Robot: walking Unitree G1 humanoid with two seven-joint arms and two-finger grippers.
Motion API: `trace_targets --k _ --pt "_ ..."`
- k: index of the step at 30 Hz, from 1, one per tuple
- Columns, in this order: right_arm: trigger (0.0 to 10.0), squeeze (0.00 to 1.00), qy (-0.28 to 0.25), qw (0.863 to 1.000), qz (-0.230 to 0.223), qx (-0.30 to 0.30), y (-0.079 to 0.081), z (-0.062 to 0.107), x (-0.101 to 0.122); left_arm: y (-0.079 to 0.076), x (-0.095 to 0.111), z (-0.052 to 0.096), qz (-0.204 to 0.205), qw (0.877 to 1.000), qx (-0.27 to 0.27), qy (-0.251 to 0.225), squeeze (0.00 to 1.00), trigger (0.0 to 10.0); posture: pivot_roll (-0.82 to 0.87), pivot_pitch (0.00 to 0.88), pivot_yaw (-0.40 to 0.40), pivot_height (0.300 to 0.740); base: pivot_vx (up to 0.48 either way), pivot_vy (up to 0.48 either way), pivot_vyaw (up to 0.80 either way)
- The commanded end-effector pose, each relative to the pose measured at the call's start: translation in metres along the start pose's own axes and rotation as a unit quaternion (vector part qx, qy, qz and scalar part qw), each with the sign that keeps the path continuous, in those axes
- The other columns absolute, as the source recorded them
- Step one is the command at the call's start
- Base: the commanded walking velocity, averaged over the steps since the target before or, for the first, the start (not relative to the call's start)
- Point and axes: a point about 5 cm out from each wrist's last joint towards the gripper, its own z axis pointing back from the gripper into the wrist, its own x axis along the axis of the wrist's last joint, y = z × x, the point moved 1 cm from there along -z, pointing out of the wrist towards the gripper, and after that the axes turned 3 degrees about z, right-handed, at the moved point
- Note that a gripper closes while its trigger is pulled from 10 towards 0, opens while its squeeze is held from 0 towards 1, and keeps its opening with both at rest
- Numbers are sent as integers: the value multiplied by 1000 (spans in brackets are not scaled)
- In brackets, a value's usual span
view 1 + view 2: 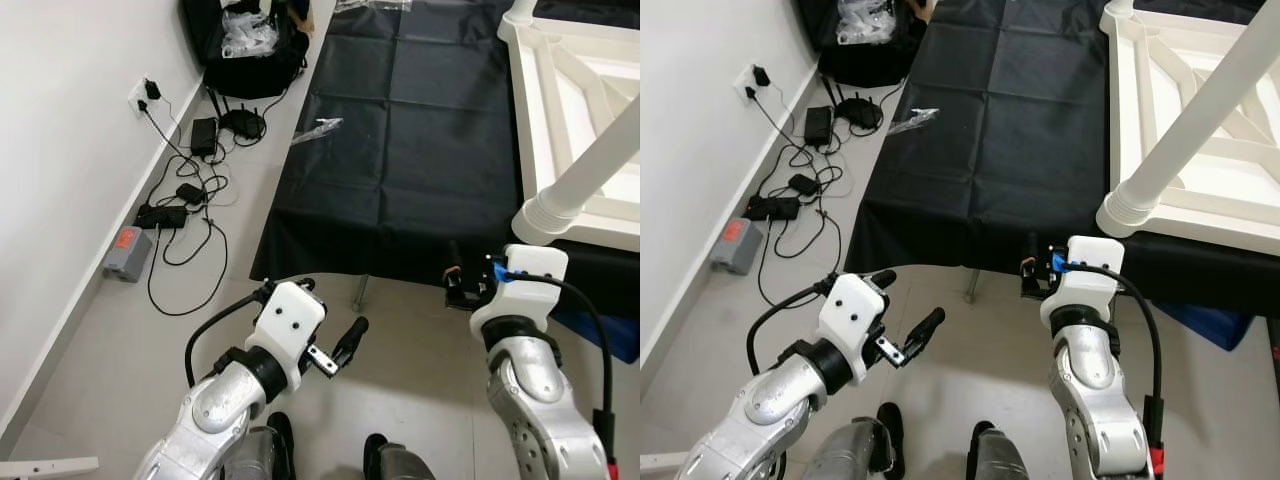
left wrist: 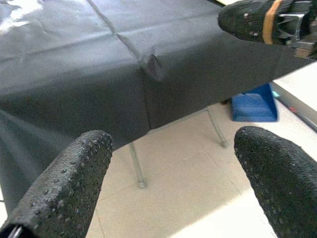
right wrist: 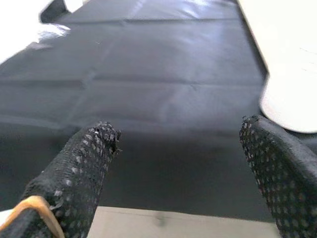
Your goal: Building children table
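Observation:
A white children's table lies upside down on a low table under a black cloth, at the right. One round white leg rises from its near corner. My right gripper hovers open at the cloth's front edge, just left of that leg's base; its fingers hold nothing. My left gripper is open over the floor in front of the cloth table, nothing between its fingers.
Cables, power adapters and a router lie along the left wall, with a grey box and a black bag. A plastic wrapper sits by the cloth's edge. A blue box rests under the table. Thin metal legs hold it up.

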Motion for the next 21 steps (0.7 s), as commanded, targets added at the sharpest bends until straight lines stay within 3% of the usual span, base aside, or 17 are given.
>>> trace_targets --k 1,8,10,15,21 --pt "10000 0 4 1000 -1 8 -2 3 -5 -3 -7 1 5 1000 -5 12 0 10000 140 239 15 740 0 -446 0" --pt "10000 0 1 999 0 37 -7 3 -8 -1 -11 1 3 1000 -2 16 0 10000 138 230 19 740 0 -447 0" --pt "10000 0 0 998 8 67 -19 1 -12 -1 -12 0 -1 1000 -4 13 0 10000 137 228 17 740 0 -442 0" --pt "10000 0 -4 995 0 96 -27 -2 -10 -1 -11 -1 3 1000 -6 11 0 10000 140 230 17 740 0 -430 0" --pt "10000 0 -37 979 -38 197 -34 -10 12 0 -11 -2 12 1000 -5 6 0 10000 140 231 19 740 411 -57 0"
